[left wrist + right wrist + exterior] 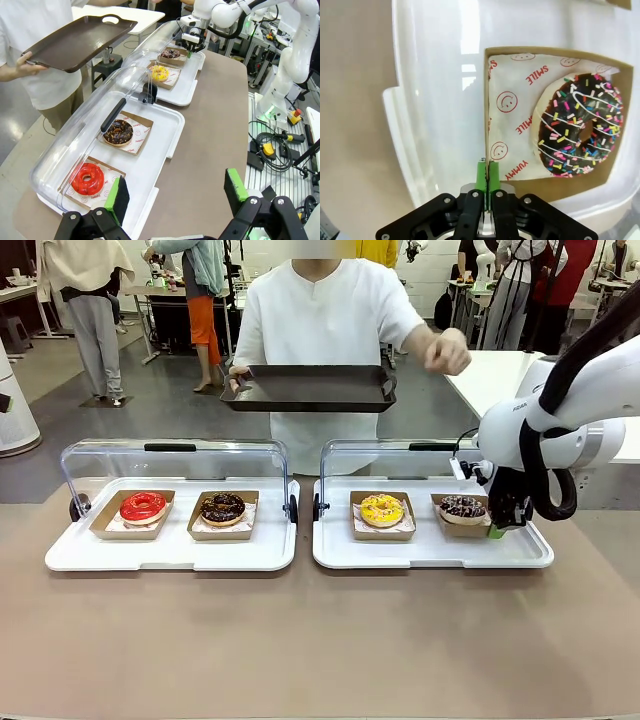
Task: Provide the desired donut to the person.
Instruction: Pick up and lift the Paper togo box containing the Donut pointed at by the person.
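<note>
The left claw hangs over the near left end of the light brown surface, its fingers spread wide with nothing between them. On the left of the surface sits a white plastic tray with its clear domed lid swung up. It carries a red glazed donut and, to the right, a dark chocolate donut.

At the far side stands the person in a white shirt, holding a dark brown rectangular tray in one hand. The free hand is raised at the right.

A second white tray, lid also up, holds a yellow sprinkled donut and, at its right end, a chocolate donut with coloured sprinkles. That donut lies in a shallow brown cardboard holder. The right claw is pinched narrow on the holder's thin side wall.
</note>
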{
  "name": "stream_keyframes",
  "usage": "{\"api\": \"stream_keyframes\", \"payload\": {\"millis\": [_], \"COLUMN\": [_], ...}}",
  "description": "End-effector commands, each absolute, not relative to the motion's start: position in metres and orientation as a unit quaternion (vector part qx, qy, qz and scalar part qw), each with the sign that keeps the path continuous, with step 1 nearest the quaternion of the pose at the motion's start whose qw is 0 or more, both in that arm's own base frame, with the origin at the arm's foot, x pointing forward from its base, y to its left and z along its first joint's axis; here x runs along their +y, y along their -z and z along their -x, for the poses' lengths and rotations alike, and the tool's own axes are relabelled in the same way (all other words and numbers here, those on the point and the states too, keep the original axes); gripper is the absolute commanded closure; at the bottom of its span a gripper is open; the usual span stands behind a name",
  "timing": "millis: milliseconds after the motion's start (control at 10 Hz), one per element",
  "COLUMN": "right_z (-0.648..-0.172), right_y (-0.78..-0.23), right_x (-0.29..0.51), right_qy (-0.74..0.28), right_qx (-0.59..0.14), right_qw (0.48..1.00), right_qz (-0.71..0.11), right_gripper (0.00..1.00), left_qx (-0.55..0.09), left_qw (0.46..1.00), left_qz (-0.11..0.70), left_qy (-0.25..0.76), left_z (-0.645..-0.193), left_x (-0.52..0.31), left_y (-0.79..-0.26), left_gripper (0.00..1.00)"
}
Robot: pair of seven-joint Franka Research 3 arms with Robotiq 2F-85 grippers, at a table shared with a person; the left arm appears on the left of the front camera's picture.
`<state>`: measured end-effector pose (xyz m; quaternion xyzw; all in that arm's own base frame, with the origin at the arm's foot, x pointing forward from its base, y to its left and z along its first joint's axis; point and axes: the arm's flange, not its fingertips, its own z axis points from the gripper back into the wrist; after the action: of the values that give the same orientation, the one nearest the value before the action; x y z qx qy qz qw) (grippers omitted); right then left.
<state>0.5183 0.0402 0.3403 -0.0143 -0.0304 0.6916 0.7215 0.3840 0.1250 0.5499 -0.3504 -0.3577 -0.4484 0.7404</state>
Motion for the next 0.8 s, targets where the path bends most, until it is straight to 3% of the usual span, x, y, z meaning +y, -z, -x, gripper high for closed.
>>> {"api": "stream_keyframes", "payload": {"millis": [0,400,700], "right_z": [-0.485,-0.420,-0.366], "right_y": [-0.370,-0.428,-0.468], "right_x": [0.043,0.047,0.052], "right_qy": [-0.687,-0.669,-0.688], "right_qx": [-0.016,-0.009,-0.026], "right_qw": [0.726,0.743,0.723], "right_qz": [0.027,0.024,0.052], "right_gripper": [1.00,1.00,1.00], "left_qx": [-0.363,-0.363,-0.363], "left_qw": [0.737,0.737,0.737], "left_qz": [0.353,0.353,0.353], "left_qy": [0.448,0.448,0.448], "left_z": [-0.384,-0.384,-0.384], "left_x": [0.125,0.125,0.125], "left_y": [-0.551,-0.551,-0.551], "left_gripper": [0.00,0.00,0.00]}}
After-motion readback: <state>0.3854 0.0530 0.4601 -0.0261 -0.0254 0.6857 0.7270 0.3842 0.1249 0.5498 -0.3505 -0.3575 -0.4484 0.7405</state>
